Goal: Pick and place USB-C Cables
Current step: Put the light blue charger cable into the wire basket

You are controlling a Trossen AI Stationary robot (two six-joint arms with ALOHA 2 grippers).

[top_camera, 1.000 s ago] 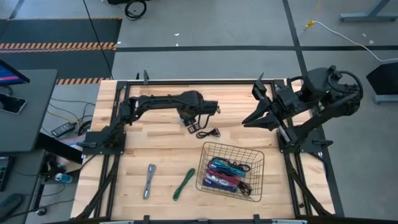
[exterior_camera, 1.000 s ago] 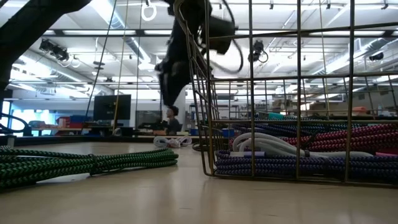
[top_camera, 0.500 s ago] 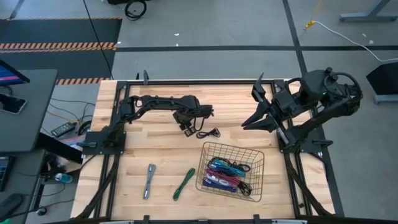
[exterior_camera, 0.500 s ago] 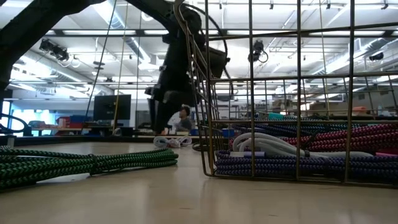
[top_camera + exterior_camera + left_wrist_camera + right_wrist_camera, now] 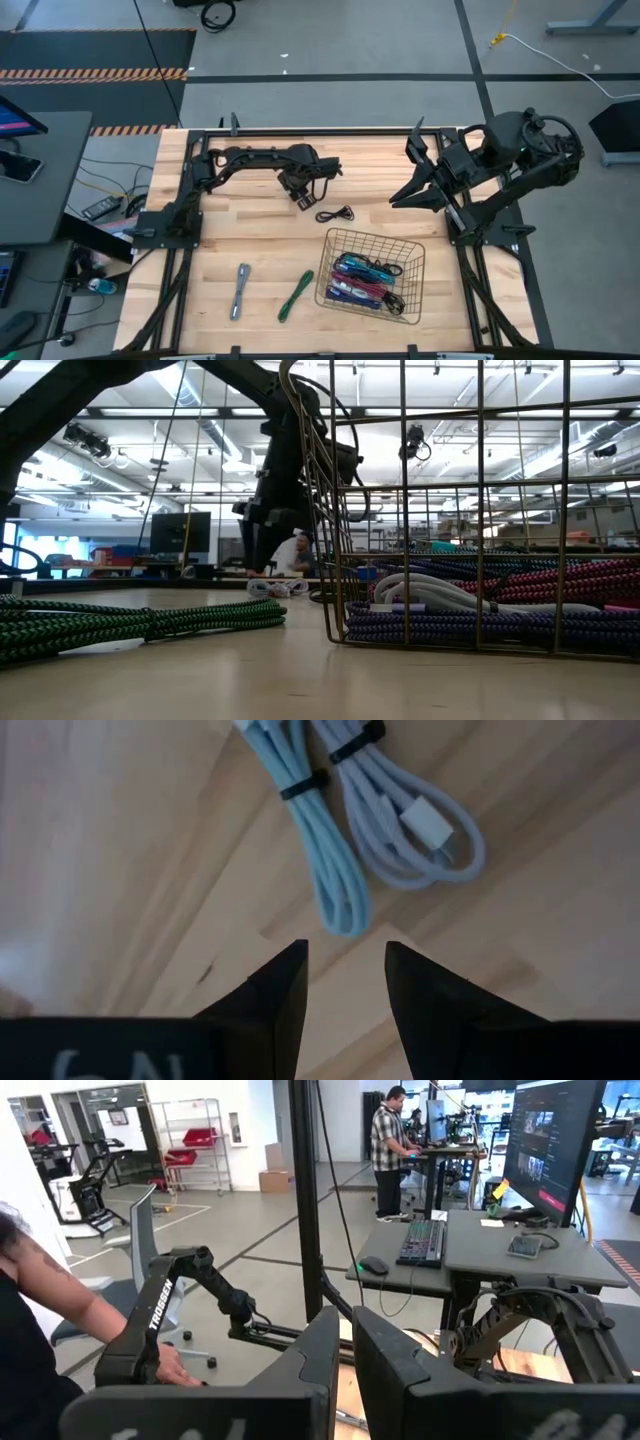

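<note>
The left gripper (image 5: 345, 975) hovers, jaws apart and empty, over a pale blue cable (image 5: 318, 840) and a white cable (image 5: 400, 820) near the table's (image 5: 250, 235) far edge. Both look light and floppy; best pinched across the tied middle. The right gripper (image 5: 345, 1342) waits, jaws nearly closed, empty.

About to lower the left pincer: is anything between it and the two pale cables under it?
Nothing visible. The left pincer hangs open above bare wood, with the light blue cable and the white cable lying side by side just ahead of its tips. The black cable lies off to the side.
</note>
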